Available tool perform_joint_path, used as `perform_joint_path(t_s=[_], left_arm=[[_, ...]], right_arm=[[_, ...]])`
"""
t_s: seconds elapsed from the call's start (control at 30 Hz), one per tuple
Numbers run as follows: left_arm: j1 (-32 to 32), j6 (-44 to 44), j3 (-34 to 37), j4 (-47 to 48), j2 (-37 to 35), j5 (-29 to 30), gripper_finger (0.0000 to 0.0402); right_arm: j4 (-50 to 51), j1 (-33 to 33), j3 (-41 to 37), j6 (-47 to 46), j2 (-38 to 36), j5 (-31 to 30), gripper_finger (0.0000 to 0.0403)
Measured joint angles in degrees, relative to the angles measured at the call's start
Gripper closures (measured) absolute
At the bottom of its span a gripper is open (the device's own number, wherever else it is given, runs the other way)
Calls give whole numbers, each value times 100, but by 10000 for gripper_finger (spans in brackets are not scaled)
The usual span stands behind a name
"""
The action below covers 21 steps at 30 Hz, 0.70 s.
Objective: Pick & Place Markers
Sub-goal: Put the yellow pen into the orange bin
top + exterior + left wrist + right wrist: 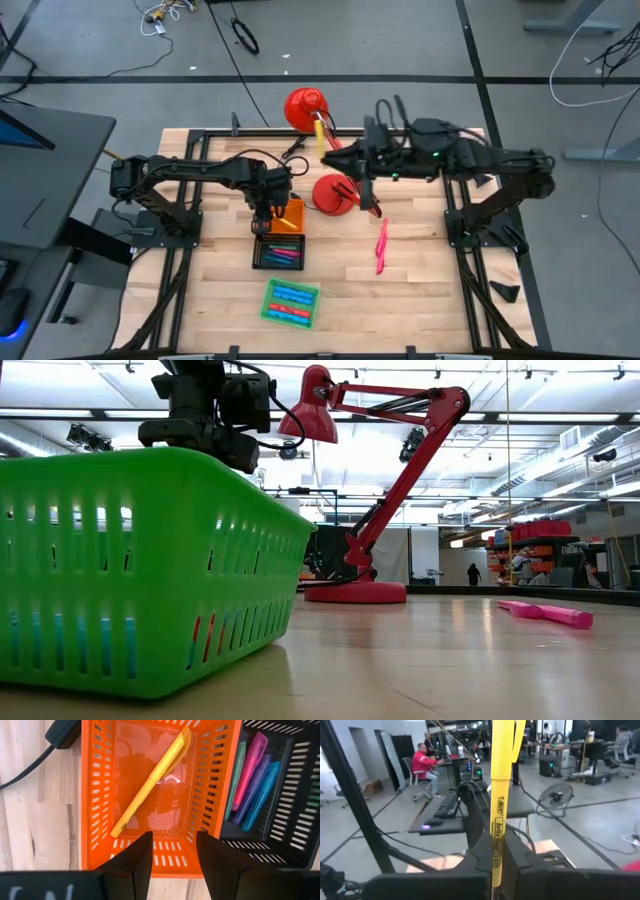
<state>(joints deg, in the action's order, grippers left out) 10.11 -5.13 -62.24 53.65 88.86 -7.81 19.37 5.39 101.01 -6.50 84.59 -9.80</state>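
A yellow marker (499, 795) stands upright in the right end effector (497, 870), clamped between its two dark fingers; in the high view this end effector (322, 135) sits near the table's far edge, beside the red lamp (305, 105). Another yellow marker (150, 782) lies diagonally on the floor of the orange tray (95, 795), alone there, one end close to a far corner and the other near the wall nearest the left end effector. The left end effector (172, 855) hovers directly over that tray's near wall with its fingers parted about halfway, gripping nothing and touching nothing.

The black tray (295, 820) sits against the orange one, their walls touching; four markers show in it side by side: one green, one pink, one purple, one blue. The green tray (291, 303) stands apart, closer to the table's near edge, holding several blue and red markers whose exact number cannot be told. Two pink markers (381, 246) lie loose on the bare wood of the table (420, 290), end to end, well clear of all three trays, with open wood around them.

The lamp's round base (335, 195) rests just beside the orange tray, narrowing the room between the two arms.
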Motion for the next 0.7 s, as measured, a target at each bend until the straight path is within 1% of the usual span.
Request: perform_joint_path(t_s=[0.17,0.27,0.33,0.5,0.7], left_arm=[[0,74,0,-7,0,-15,243],[2,181,0,-91,-32,-150,243],[2,302,2,-180,-215,-307,243],[-68,624,2,-549,-1183,-387,243],[-450,1167,-2,-1898,-2436,-252,243]], right_arm=[[-318,107,-4,358,309,22,394],[-459,168,-4,414,441,33,394],[-452,185,-4,372,493,37,394],[-445,258,-4,332,486,18,394],[-444,273,-4,345,473,28,394]])
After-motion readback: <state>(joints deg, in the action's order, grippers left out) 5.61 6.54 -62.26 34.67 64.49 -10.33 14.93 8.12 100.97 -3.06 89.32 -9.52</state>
